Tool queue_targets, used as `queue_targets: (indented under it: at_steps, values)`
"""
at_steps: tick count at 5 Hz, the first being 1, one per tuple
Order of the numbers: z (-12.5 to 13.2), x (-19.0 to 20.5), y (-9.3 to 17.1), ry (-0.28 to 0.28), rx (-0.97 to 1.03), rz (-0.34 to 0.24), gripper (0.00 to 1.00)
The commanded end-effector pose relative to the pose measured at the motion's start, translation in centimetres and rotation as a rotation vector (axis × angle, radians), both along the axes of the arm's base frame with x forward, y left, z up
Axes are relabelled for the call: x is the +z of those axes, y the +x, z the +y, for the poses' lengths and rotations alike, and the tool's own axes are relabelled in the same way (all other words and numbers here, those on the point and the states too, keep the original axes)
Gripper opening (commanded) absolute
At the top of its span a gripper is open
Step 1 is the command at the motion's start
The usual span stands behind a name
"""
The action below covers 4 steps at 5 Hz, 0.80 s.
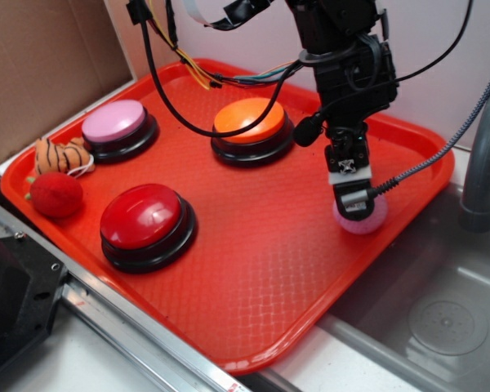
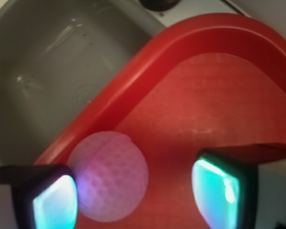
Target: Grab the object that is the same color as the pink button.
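Red plastic tray (image 1: 253,269) sits next to a grey sink (image 1: 441,310), its right edge beside the basin. On the tray are three dome buttons: pink button (image 1: 114,122) at back left, orange button (image 1: 249,120) at back centre, red button (image 1: 140,216) front left. Left of the red button lies a fuzzy red ball (image 1: 55,194), with an orange striped plush (image 1: 61,155) just behind it, touching or nearly so.

Small light pink dimpled ball (image 1: 367,222) rests on the tray near its right rim, well apart from the buttons. Arm comes down over it from above; tool (image 1: 353,200) is low at the ball and covers its top in the exterior view.

Wrist view: tool (image 2: 133,195) is apart, with the two fingers spread wide. Pink ball (image 2: 109,177) lies between them, off-centre, against or just beside the finger (image 2: 50,202) at the frame's left edge, with a clear gap to the other finger. The fingers are not clamped on it. The ball sits on the tray floor near the raised tray rim (image 2: 148,62), sink basin (image 2: 52,62) beyond the rim. A grey faucet post (image 1: 483,163) stands at the right edge of the exterior view.
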State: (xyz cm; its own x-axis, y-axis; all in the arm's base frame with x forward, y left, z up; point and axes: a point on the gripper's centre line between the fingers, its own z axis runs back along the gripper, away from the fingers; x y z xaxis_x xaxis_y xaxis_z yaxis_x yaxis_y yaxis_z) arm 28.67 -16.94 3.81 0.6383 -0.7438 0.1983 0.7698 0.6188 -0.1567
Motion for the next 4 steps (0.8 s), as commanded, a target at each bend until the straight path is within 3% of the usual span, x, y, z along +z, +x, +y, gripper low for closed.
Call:
queue_targets:
  at_steps: [1,2,4]
  values:
    - [-2.5,0.3,-0.7,0.012,-0.064,0.038,1.00]
    - [-3.0,-0.2,-1.4,0.005,-0.089,0.087,0.00]
    - [-3.1,-0.2,-1.7,0.017,-0.083,0.084,0.00]
